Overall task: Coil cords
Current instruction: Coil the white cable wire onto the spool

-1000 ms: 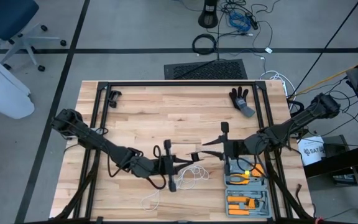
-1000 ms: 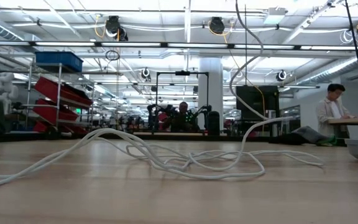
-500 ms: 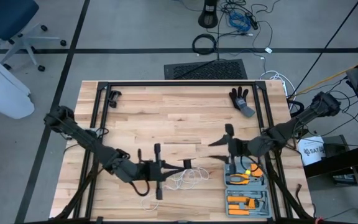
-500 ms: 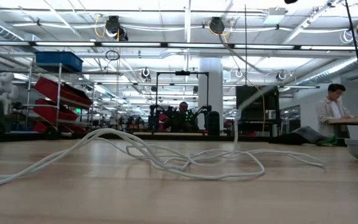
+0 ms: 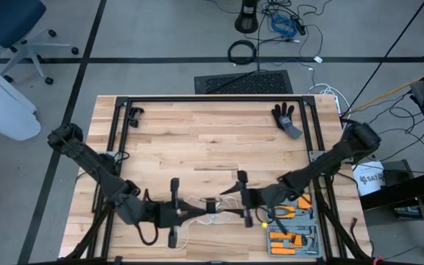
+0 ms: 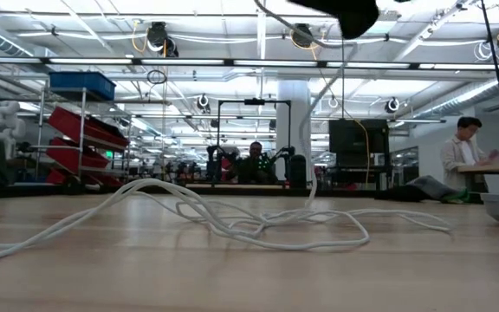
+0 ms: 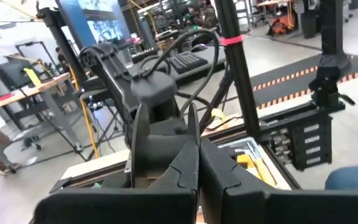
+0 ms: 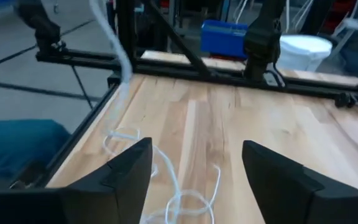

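Near the table's front edge, left gripper point(image 5: 203, 211) pinched shut; it grips the white cord. Right gripper point(image 8: 194, 171) spread wide, empty, facing it at close range. Thin white string-like cord point(image 6: 258, 221) lies in loose loops on the pale wooden slat table point(image 5: 197, 140) below both, one strand rising upward.

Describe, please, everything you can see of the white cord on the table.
The white cord is thin, soft and string-like, lying in loose tangled loops on the wooden table near its front edge, between the two grippers. One strand rises steeply off the pile to somewhere overhead. It is uncoiled; the shut left gripper holds the raised strand.
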Robot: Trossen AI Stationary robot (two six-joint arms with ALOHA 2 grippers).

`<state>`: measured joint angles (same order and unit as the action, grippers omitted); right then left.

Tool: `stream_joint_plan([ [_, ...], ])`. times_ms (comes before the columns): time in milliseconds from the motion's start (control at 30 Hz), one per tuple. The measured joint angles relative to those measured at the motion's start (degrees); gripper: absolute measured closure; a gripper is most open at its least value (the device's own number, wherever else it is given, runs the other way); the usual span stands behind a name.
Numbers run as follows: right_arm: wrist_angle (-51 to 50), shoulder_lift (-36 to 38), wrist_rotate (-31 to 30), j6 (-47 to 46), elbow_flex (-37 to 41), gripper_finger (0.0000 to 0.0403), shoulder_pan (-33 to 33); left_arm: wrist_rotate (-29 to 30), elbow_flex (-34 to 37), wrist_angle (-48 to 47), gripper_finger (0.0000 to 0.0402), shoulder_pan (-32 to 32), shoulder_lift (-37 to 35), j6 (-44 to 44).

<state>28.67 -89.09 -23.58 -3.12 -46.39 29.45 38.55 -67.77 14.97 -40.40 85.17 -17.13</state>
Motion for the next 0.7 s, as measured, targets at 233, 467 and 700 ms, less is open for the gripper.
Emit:
stream_joint_plan([
  [233,4.95,-4.98,1.34,-0.06,0.0,0.0164,-0.52,6.69,0.0,-4.85,0.04,-3.66,0.04,0.22],
  [467,5.08,-7.92,1.57,-0.91,0.0,0.0166,-1.29,6.81,0.0,-4.92,0.04,-6.65,0.04,0.25],
  [700,8.61,-8.11,12.85,-2.56,0.0,0.0167,-1.81,10.21,0.0,-5.12,0.04,-8.34,0.04,0.22],
])
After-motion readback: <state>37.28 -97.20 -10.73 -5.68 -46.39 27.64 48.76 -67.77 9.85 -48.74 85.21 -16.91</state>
